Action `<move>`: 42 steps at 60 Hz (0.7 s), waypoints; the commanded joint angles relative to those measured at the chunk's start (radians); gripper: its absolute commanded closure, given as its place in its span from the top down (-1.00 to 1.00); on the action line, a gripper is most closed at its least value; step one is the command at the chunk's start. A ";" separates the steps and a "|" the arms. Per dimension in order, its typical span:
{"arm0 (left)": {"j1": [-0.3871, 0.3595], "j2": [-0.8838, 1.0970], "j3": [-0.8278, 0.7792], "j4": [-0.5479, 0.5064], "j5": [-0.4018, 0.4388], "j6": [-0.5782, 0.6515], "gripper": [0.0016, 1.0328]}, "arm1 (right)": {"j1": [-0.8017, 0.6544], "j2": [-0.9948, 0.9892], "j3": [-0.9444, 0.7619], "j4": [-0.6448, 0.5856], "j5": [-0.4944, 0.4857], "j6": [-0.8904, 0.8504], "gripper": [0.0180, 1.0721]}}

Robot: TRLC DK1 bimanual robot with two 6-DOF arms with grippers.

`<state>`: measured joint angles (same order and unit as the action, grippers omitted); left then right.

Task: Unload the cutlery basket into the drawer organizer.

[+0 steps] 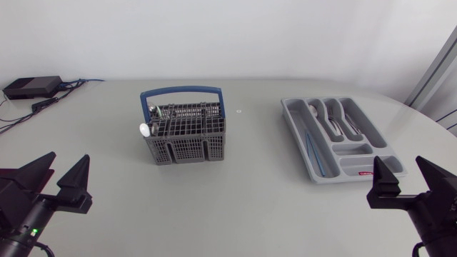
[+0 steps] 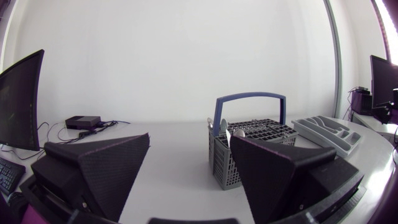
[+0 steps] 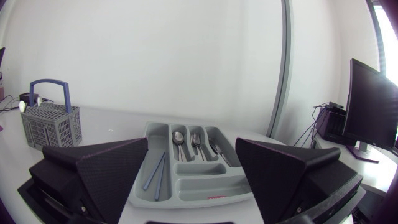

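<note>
Grey plastic mesh forms the cutlery basket (image 1: 187, 148), which stands upright near the middle of the table (image 1: 235, 214), left of centre, under its blue arched handle (image 1: 182, 91). A few pieces of cutlery show above its compartments, too small to sort, and a small white round end (image 1: 145, 129) pokes out at its left side. Well apart to its right lies the grey drawer organizer (image 1: 295, 135), set at a slant. Spoons (image 1: 319, 114), forks (image 1: 335, 118) and what look like knives (image 1: 351, 118) lie in its three side-by-side compartments, and a pair of thin blue sticks (image 1: 312, 151) rests in the long compartment on the basket's side. The left gripper (image 1: 68, 157) hangs at the near left of the table, its fingers spread wide on nothing, with the basket ahead of it. The right gripper (image 1: 398, 160) sits at the near right, just short of the organizer, equally wide and empty. A black box (image 1: 32, 87) with cables rests at the far left corner.
</note>
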<state>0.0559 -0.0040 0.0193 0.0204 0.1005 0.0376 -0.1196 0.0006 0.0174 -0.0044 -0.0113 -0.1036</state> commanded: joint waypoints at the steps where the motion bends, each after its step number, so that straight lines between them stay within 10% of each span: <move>1: -0.007 -0.010 -0.022 0.009 0.007 0.013 0.91 | 0.006 -0.005 -0.017 -0.003 0.004 0.025 0.93; 42: -0.007 -0.011 0.041 0.023 0.007 0.015 0.91 | 0.029 -0.008 -0.013 0.003 0.004 0.018 0.93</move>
<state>0.0559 -0.0040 0.0212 0.0280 0.1005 0.0486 -0.1047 -0.0002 0.0174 -0.0040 -0.0113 -0.1040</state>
